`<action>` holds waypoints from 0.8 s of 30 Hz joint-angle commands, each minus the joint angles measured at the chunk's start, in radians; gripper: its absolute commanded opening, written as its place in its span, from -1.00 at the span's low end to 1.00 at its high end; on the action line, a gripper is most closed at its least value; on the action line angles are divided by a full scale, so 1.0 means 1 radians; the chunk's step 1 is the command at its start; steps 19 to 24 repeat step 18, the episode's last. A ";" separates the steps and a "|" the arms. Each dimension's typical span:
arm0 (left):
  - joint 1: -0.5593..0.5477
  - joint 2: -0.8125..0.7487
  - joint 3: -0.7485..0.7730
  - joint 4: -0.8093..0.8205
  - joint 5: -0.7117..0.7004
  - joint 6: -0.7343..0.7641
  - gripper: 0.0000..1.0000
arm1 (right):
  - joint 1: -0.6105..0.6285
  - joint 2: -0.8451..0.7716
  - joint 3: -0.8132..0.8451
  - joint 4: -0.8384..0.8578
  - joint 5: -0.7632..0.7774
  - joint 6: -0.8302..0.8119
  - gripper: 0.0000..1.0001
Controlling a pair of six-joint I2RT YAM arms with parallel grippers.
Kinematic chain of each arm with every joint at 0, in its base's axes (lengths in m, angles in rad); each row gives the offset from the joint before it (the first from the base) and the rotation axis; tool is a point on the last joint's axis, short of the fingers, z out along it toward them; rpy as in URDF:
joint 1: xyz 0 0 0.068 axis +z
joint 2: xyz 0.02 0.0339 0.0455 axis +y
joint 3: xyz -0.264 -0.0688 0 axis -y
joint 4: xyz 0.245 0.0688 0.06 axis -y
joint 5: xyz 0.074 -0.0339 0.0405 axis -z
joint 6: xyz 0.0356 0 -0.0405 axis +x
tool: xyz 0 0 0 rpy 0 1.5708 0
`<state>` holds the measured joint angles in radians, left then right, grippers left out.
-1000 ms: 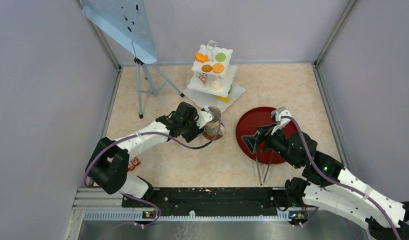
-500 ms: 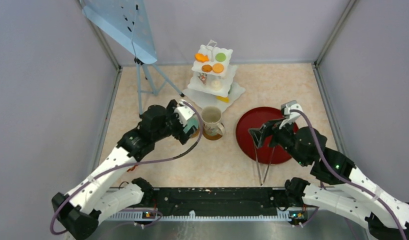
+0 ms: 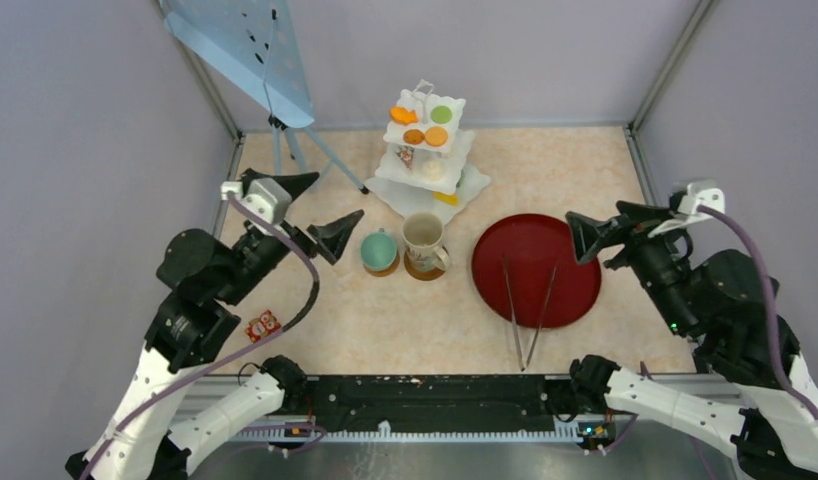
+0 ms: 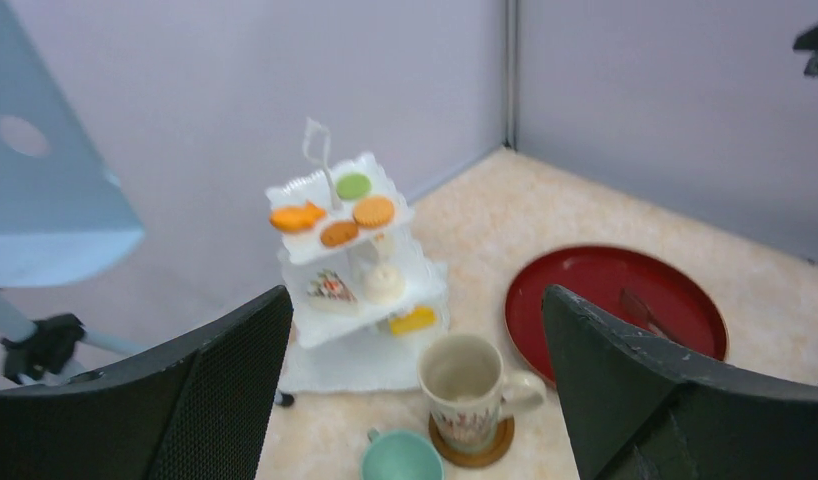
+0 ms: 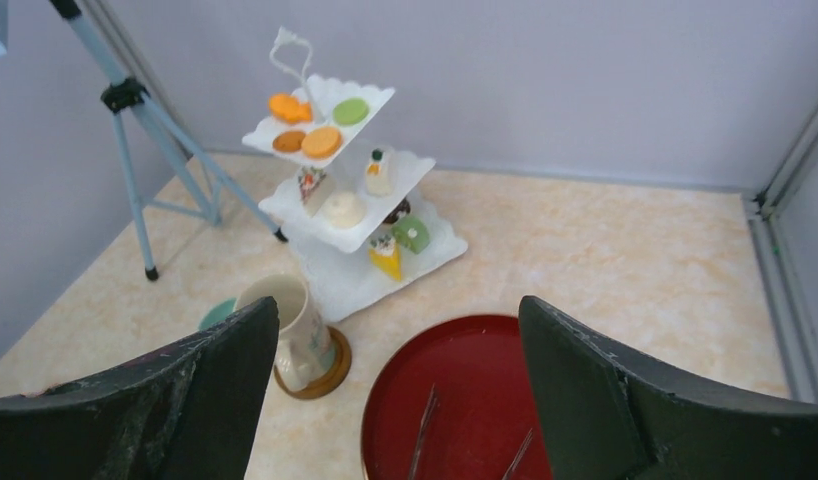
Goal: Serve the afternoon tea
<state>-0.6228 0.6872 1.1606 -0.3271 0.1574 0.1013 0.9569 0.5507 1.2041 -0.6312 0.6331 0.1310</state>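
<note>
Between left and right jaws, both parted and empty, stand teal cup and mug.

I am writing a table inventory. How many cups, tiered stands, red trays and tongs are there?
Cups: 2, teal cup and cream mug
Tiered stand: 1
Red tray: 1
Tongs: 1
Total: 5

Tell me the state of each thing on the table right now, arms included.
Left tool: open, holding nothing.
Right tool: open, holding nothing.
Teal cup: upright, empty.
Cream mug: upright on a coaster, empty.
Tiered stand: upright, sweets on its tiers.
Red tray: flat on the table.
Tongs: lying open, tips on the tray, joined end off it.
</note>
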 commanded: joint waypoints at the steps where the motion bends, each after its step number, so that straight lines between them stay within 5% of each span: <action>1: -0.002 0.004 0.114 0.109 -0.161 -0.037 0.97 | -0.004 -0.009 0.117 -0.006 0.091 -0.090 0.76; 8: -0.002 0.013 0.228 0.130 -0.246 0.015 0.98 | -0.004 -0.010 0.199 0.047 0.086 -0.125 0.78; 24: -0.003 -0.057 0.204 0.138 -0.291 -0.034 0.97 | -0.004 -0.027 0.135 0.161 0.037 -0.189 0.79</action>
